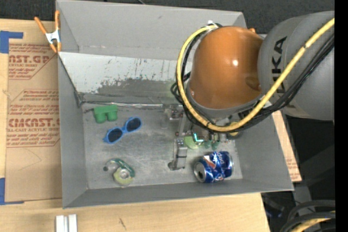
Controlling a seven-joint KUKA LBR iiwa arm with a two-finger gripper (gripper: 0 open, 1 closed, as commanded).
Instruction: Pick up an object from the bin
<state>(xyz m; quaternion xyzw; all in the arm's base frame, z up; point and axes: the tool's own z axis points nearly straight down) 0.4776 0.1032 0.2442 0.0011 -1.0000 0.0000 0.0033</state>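
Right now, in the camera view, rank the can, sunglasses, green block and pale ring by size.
1. can
2. sunglasses
3. pale ring and green block: these look about alike, so I won't rank them.

one camera hangs above the bin and looks down into it, tipped somewhat to one side, so the far wall shows as a broad sloping face while the near wall is seen almost edge-on. it sits close: the bin spans most of the view. the arm reaches in from the right, and its orange cover, nearest the lens, hides part of the bin's floor.
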